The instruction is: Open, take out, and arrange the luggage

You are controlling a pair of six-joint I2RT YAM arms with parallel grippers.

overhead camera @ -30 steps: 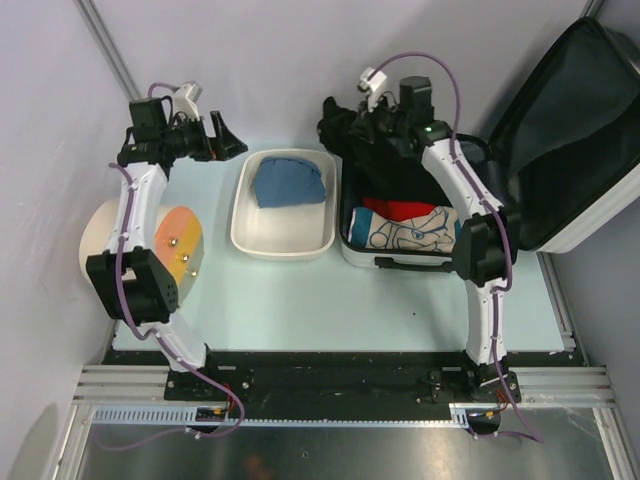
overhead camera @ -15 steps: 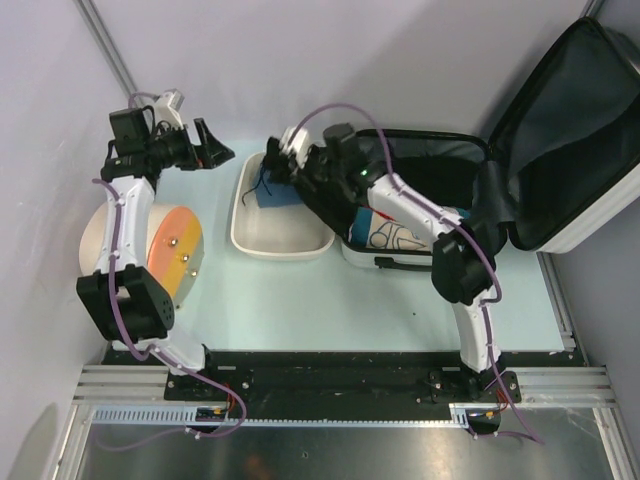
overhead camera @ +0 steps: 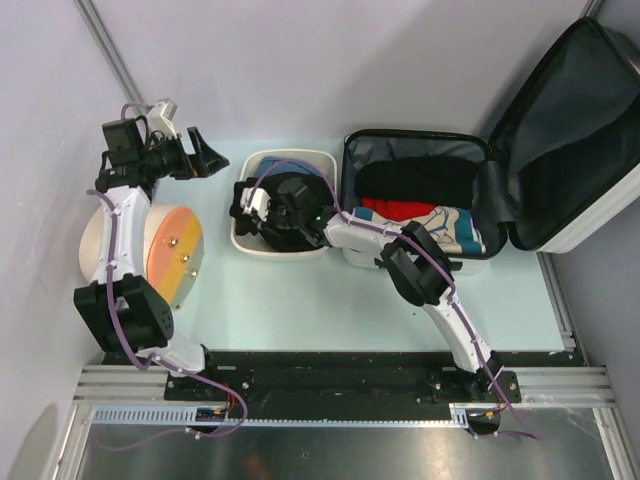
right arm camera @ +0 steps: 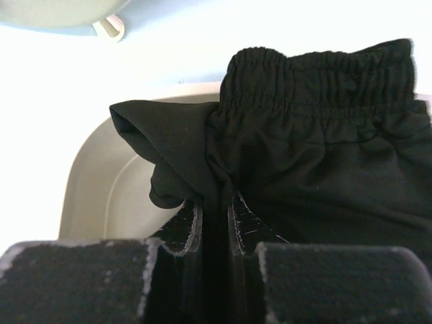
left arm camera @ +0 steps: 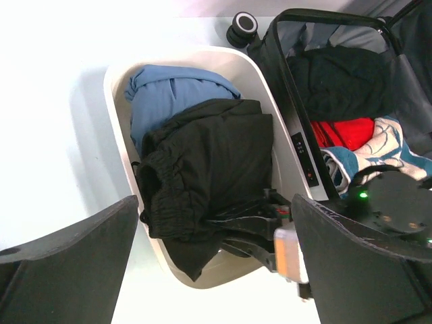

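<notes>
Right gripper (right arm camera: pixel 216 209) is clenched on the black shorts (left arm camera: pixel 202 162), low in the cream tub (left arm camera: pixel 115 94), beside a blue garment (left arm camera: pixel 172 91). Left gripper (overhead camera: pixel 200 158) is spread wide at the table's (overhead camera: pixel 300 300) far-left edge. Just right of the tub, the luggage (overhead camera: pixel 565 120) lies open with its dark-lined lid tilted rightward, holding black, red and printed clothes.

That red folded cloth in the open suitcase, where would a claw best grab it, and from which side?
Probably from straight above, pinching the top of the red folded cloth. It sits wedged between a black folded garment and a blue-and-white patterned cloth inside the hard-shell suitcase, so only its upper surface is free.
</notes>
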